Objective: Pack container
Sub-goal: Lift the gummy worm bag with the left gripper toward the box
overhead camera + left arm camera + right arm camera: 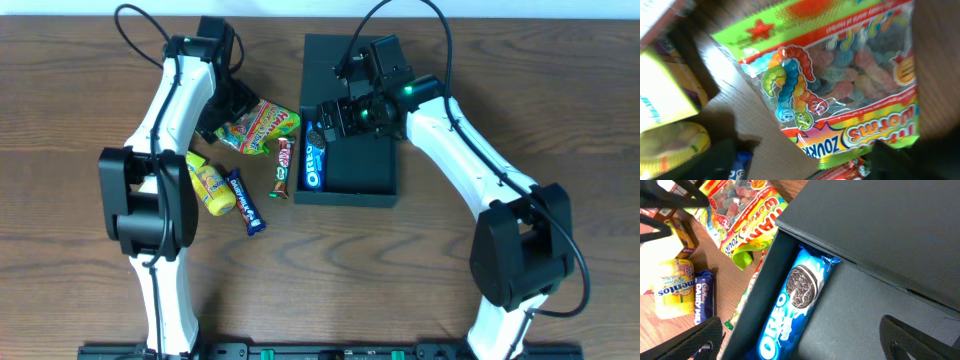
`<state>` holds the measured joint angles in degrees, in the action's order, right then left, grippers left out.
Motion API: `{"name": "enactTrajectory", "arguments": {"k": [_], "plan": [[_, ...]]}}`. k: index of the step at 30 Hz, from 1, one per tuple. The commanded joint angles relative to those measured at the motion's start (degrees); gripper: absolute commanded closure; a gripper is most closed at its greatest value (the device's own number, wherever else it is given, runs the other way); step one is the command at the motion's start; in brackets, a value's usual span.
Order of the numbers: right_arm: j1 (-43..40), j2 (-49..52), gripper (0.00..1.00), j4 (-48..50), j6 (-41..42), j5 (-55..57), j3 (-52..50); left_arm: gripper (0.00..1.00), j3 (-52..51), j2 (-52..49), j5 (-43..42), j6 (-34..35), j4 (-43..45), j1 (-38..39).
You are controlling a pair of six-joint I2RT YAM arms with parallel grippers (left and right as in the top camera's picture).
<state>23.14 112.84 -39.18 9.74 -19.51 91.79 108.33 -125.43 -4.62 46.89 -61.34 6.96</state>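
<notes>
The dark teal container (370,170) lies open at the table's centre, its flap lid (335,55) lying flat behind it. A blue Oreo pack (314,160) lies inside along the left wall; it also shows in the right wrist view (795,310). My right gripper (337,118) hovers open and empty over the box floor (875,300), fingers spread wide (807,345). My left gripper (230,120) is open (810,167) just above the gummy worms bag (258,127), which fills the left wrist view (840,85).
Left of the box lie a red candy pack (283,165), a yellow Mentos pack (210,183) and a blue Dairy Milk bar (245,200). In the right wrist view the Mentos (672,287) and Dairy Milk (703,300) lie on wood beside the box wall.
</notes>
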Motion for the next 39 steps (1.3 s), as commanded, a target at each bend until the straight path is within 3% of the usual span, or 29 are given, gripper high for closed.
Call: {"name": "enactTrajectory", "arguments": {"k": [1,8,14,20,37,39], "plan": [[-0.3,-1.4,0.01,0.0,-1.1,0.0,1.2,0.03,-0.7,-0.3,2.3,2.2,-0.4,-0.3],[-0.3,-1.4,0.01,0.0,-1.2,0.0,1.2,0.05,-3.9,-0.9,2.1,2.2,0.5,-1.1],[-0.3,-1.4,0.01,0.1,-1.2,0.0,1.2,0.05,-8.8,-0.9,-1.2,2.0,6.3,-2.9],[-0.3,-1.4,0.01,0.0,-1.2,0.0,1.2,0.05,-9.8,-1.2,-1.0,2.1,12.3,-2.9],[-0.3,-1.4,0.01,-0.1,-1.2,0.0,1.2,0.05,-9.9,-6.5,-4.4,2.4,16.1,-2.9],[-0.3,-1.4,0.01,-0.1,-1.2,0.0,1.2,0.01,-9.9,-7.0,-4.4,2.4,16.8,-2.9]]}}
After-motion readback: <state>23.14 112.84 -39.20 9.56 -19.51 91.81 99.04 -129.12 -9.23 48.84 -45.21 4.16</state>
